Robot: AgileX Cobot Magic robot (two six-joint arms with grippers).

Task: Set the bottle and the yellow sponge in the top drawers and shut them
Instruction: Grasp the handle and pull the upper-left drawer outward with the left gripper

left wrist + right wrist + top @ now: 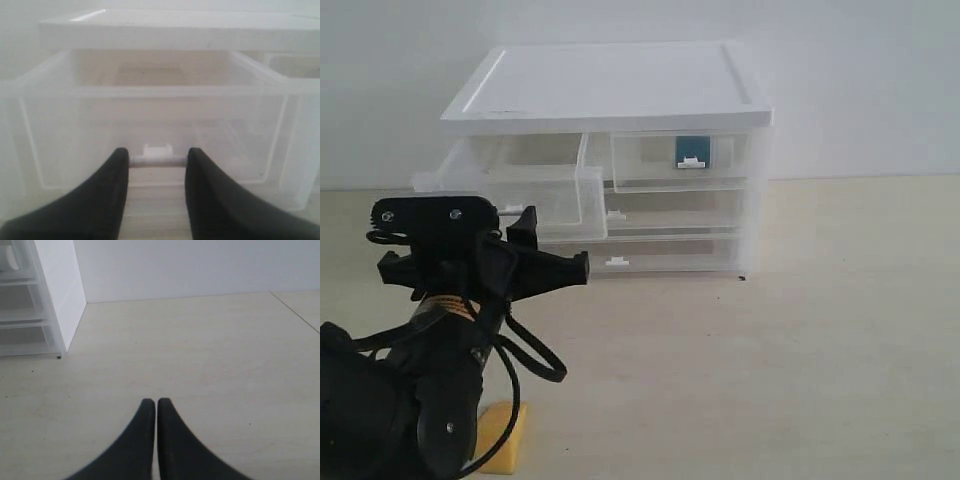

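The left top drawer (535,195) of the white-roofed cabinet (610,85) stands pulled out, and nothing shows inside it (150,85). My left gripper (157,161) is shut on that drawer's white tab handle (158,150), one black finger at each end of it; it also shows from outside (515,215). The right top drawer (680,160) is pushed in, and the bottle's (692,148) teal label shows through its front. The yellow sponge (500,438) lies on the table near the front left, partly hidden by my left arm. My right gripper (157,402) is shut and empty over bare table.
Two full-width translucent drawers (670,215) sit closed under the top pair. The cabinet's side (55,295) shows in the right wrist view, off to one side of that gripper. Light wood table (800,350) spreads right of the cabinet, with a white wall behind.
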